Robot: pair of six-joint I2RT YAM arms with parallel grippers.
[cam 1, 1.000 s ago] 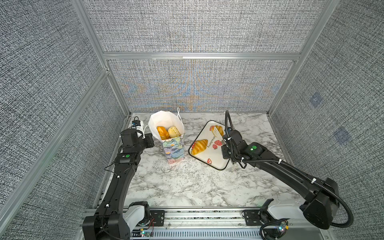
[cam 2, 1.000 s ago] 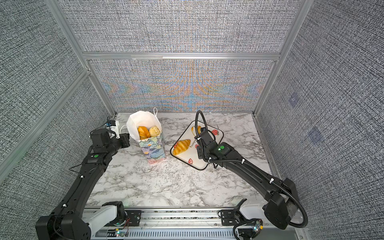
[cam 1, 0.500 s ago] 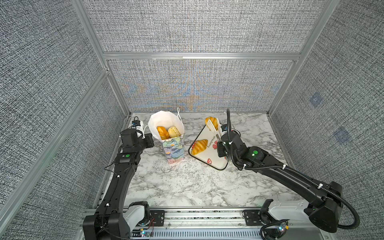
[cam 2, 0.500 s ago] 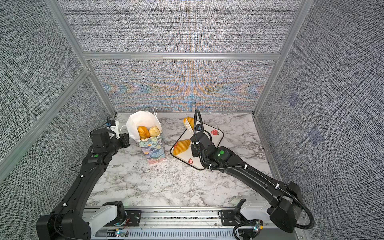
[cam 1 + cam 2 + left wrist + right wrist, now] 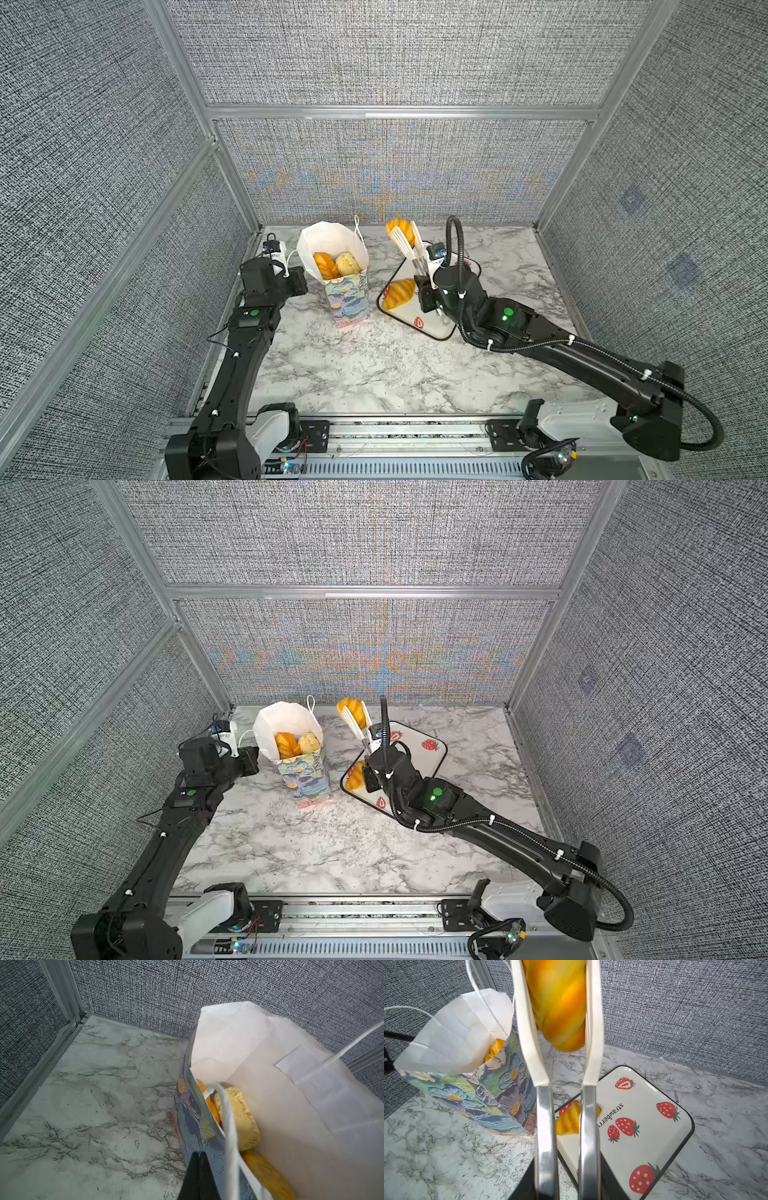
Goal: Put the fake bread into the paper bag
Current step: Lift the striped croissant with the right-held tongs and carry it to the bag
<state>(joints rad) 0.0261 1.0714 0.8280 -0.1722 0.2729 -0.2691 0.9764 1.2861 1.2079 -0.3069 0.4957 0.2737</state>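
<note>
The paper bag (image 5: 334,266) (image 5: 291,737) stands open at the back left, with fake bread (image 5: 336,266) (image 5: 236,1118) inside it. My left gripper (image 5: 300,282) (image 5: 198,1159) is shut, its tips against the bag's printed outer wall; whether they pinch paper does not show. My right gripper (image 5: 424,276) (image 5: 566,1186) is shut on white tongs (image 5: 409,245) (image 5: 546,1126). The tongs clamp a braided bun (image 5: 397,229) (image 5: 348,706) (image 5: 560,1005) in the air, right of the bag's mouth. A croissant (image 5: 399,293) (image 5: 569,1120) lies on the tray.
The strawberry-print tray (image 5: 432,324) (image 5: 419,754) (image 5: 654,1126) with a black rim lies right of the bag on the marble table (image 5: 374,374). Grey fabric walls close the back and both sides. A white cord handle (image 5: 228,1126) hangs beside my left fingers.
My right arm has lifted the tongs with the bun off the tray, up and toward the bag. The left arm and the bag have stayed still.
</note>
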